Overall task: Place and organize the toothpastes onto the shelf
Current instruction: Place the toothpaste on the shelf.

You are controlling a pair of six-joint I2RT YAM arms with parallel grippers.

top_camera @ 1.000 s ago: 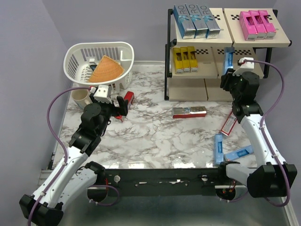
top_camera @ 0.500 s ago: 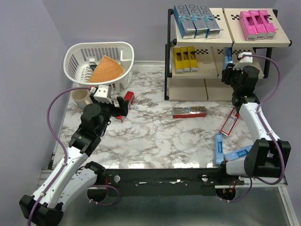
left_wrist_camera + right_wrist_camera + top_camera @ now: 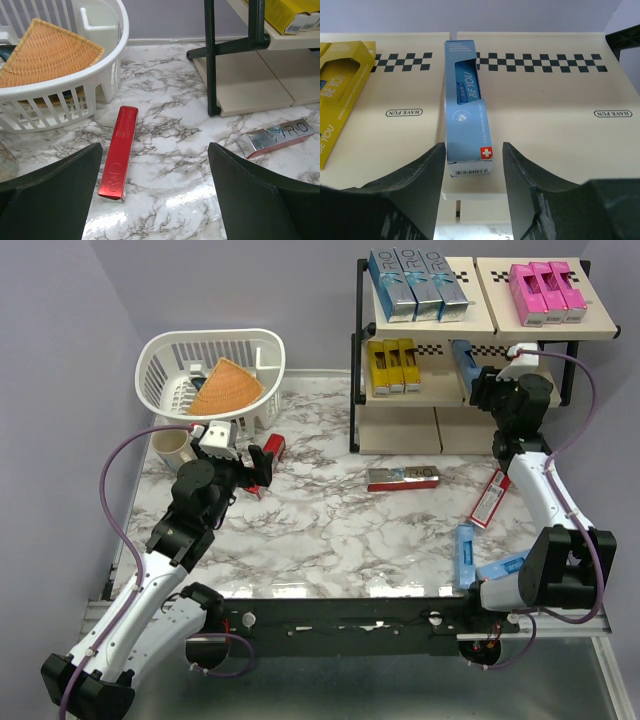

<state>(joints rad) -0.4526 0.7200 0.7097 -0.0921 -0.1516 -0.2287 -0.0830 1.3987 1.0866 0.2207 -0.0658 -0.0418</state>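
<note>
The right tool (image 3: 472, 150) stands parted around a slim light-blue toothpaste carton (image 3: 466, 115). The carton lies flat on the middle beige panel of the black-framed three-tier shelf (image 3: 545, 120), near the yellow cartons (image 3: 335, 110). The left tool (image 3: 155, 150), wide open, hovers over a slim red carton (image 3: 118, 152) on the marble bench (image 3: 170, 125).

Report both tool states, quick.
Left tool: open, empty.
Right tool: open, straddling the light blue carton lying on the shelf; a gap shows beside it.

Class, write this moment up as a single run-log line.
right claw: open, flanking light blue toothpaste on shelf | left claw: open, near red toothpaste
</note>
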